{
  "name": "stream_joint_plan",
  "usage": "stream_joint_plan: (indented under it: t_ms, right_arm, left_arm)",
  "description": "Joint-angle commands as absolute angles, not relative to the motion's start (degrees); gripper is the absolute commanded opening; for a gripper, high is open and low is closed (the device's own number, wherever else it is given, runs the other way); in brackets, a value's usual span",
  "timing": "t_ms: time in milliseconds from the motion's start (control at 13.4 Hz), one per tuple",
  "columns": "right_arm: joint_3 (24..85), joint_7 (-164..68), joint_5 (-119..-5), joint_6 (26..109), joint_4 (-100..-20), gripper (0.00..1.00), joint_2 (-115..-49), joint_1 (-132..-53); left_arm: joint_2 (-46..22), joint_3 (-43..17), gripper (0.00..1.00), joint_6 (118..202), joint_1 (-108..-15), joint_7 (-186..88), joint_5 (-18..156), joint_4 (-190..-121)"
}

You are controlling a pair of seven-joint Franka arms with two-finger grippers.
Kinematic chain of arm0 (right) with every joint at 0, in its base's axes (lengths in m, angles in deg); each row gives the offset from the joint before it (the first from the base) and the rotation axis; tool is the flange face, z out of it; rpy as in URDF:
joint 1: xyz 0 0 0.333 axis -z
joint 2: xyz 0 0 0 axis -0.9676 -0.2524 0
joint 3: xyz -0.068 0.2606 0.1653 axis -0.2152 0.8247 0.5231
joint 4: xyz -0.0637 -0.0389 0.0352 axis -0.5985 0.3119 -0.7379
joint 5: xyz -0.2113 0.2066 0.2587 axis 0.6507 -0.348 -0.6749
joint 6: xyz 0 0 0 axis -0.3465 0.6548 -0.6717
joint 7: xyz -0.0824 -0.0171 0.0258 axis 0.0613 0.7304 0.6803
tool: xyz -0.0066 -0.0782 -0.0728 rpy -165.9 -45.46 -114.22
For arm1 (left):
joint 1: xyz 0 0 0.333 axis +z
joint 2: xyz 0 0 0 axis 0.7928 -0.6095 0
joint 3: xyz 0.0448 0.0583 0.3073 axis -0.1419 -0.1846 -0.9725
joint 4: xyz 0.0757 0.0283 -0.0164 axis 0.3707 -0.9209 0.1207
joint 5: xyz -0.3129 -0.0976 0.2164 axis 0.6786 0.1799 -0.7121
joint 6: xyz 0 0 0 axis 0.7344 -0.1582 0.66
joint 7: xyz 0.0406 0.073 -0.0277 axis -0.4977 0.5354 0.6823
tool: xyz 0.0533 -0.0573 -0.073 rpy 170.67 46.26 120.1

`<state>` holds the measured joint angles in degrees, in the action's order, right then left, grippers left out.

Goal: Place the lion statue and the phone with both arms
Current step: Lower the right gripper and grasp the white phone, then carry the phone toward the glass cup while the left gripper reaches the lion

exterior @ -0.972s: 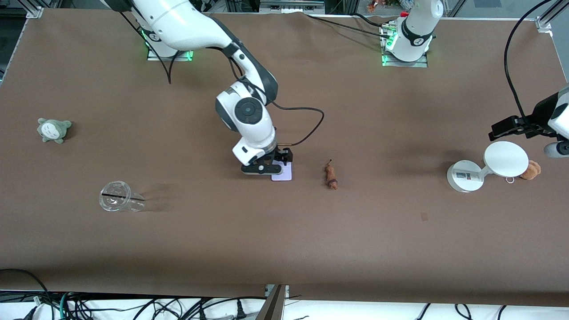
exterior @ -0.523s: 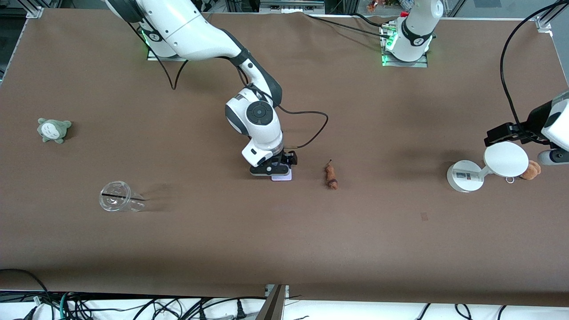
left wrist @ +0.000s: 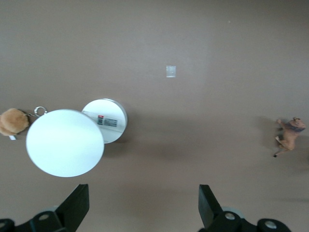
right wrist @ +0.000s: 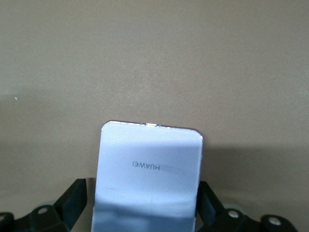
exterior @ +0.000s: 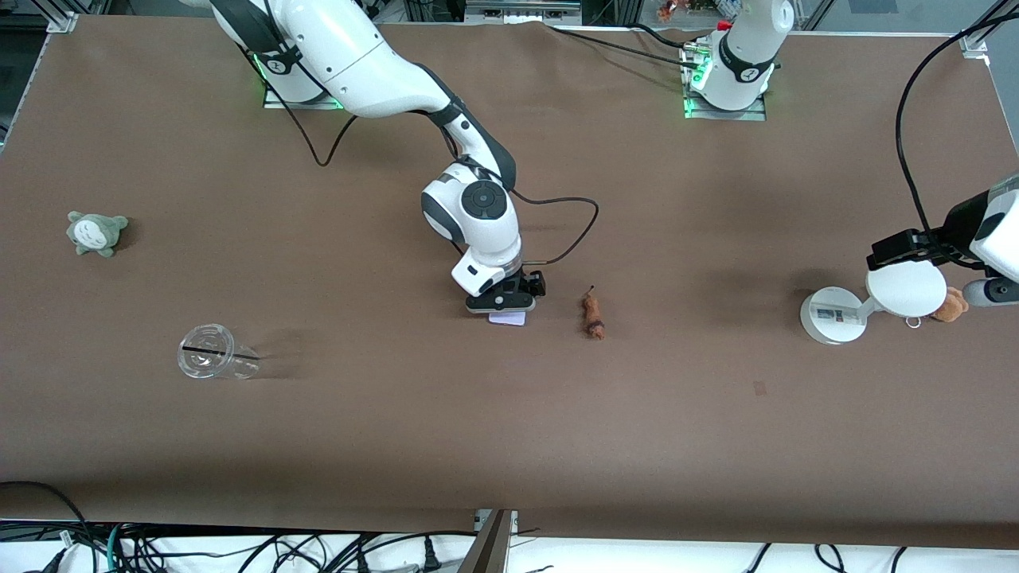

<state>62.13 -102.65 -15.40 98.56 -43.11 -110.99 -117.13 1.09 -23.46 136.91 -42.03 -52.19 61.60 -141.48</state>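
Noted at mid-frame in the front view: right gripper (exterior: 505,305), low over the phone (exterior: 508,319), arm reaching down from its base at the top of the frame. Jaws spread wide, one finger (right wrist: 77,195) on each long side of the phone, pads just beside its edges; contact not possible to confirm. No lift seen: phone flat on the table (exterior: 509,446), pale back upward, lettering visible in the right wrist view, only its lower edge clear of the gripper in the front view.

Logged just beside the phone, toward the left arm's end: lion statue (exterior: 593,316), on the table, apart from both grippers, thin tail toward the top of the frame. Seen again at the edge of the left wrist view.

Recorded at the left arm's end of the table: left gripper (left wrist: 143,212), up in the air over the white stand (exterior: 832,316), jaws wide apart, holding nothing. Brown plush (exterior: 953,305) with metal ring touching the stand's round top.

Also present toward the right arm's end: grey-green plush (exterior: 95,232) at mid-height of the frame; clear plastic cup (exterior: 213,362) on its side, lower in the frame.
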Motion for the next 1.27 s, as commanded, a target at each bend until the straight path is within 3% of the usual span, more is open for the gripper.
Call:
stream_joint_plan:
  t_ms: [0, 150, 224, 523, 972, 1196]
  right_arm:
    - [61.4, -104.3, -14.3, 99.6, -41.5, 0.91, -112.4, -117.9]
    - [61.3, -103.3, -14.6, 99.4, -41.4, 0.63, -111.8, -117.1]
    - [61.3, -102.7, -14.8, 99.1, -41.5, 0.55, -111.6, -116.1]
    - [61.5, -95.6, -14.9, 94.0, -43.6, 0.53, -106.8, -111.8]
    - [61.8, -72.4, -16.2, 94.4, -55.3, 0.54, -98.0, -100.0]
    - [61.7, -60.4, -21.9, 94.2, -57.5, 0.56, -96.8, -93.6]
  left_arm:
    - [-0.9, -23.5, 1.0, 136.4, -43.2, -51.7, 66.1, -139.6]
    - [-1.3, -23.5, 1.0, 136.6, -44.6, -49.9, 66.8, -139.5]
    - [-1.7, -23.5, 1.0, 136.8, -45.5, -48.6, 66.8, -139.5]
    - [-5.2, -23.5, 1.0, 138.2, -48.9, -44.5, 66.0, -139.8]
    - [-11.2, -23.7, 1.0, 149.4, -58.9, -30.8, 65.9, -140.1]
    - [-13.9, -23.7, 1.0, 152.5, -62.4, -27.3, 64.9, -140.2]
